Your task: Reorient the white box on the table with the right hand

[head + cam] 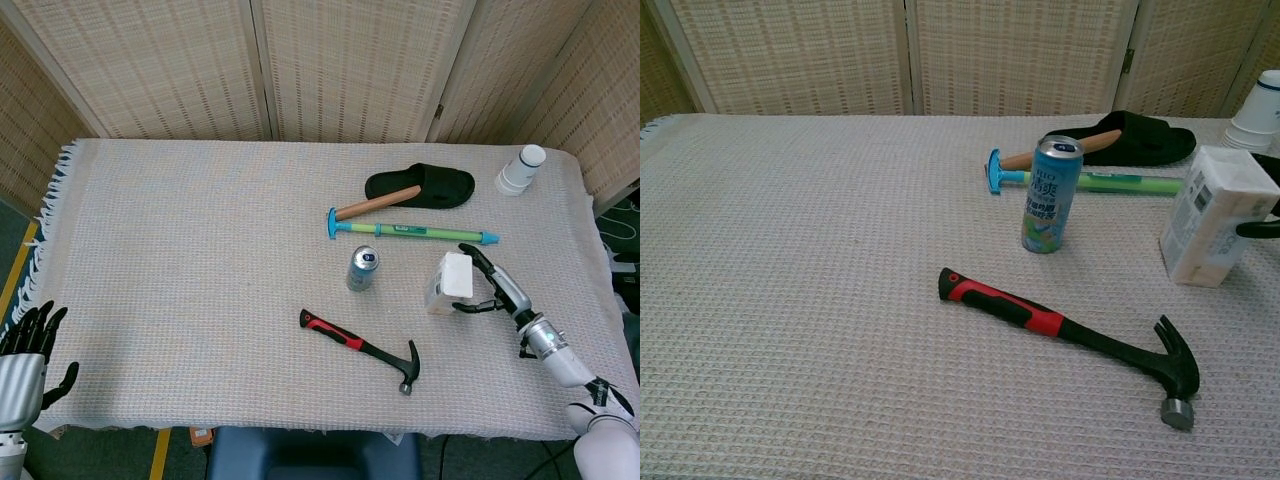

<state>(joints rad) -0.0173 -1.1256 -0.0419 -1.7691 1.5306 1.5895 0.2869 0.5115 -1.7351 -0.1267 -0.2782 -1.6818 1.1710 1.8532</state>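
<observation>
The white box (447,282) stands upright on the cloth at the right; in the chest view the white box (1215,215) rests flat on its base. My right hand (495,290) grips it, fingers over the far top edge and thumb against the near side. Only dark fingertips of the right hand (1262,228) show at the chest view's right border. My left hand (25,350) hangs off the table's front left corner, fingers apart, holding nothing.
A blue drink can (363,268) stands just left of the box. A red-and-black hammer (360,345) lies in front. Behind are a green-and-blue rod (410,232), a black slipper (420,185) with a wooden handle on it, and stacked white cups (521,170).
</observation>
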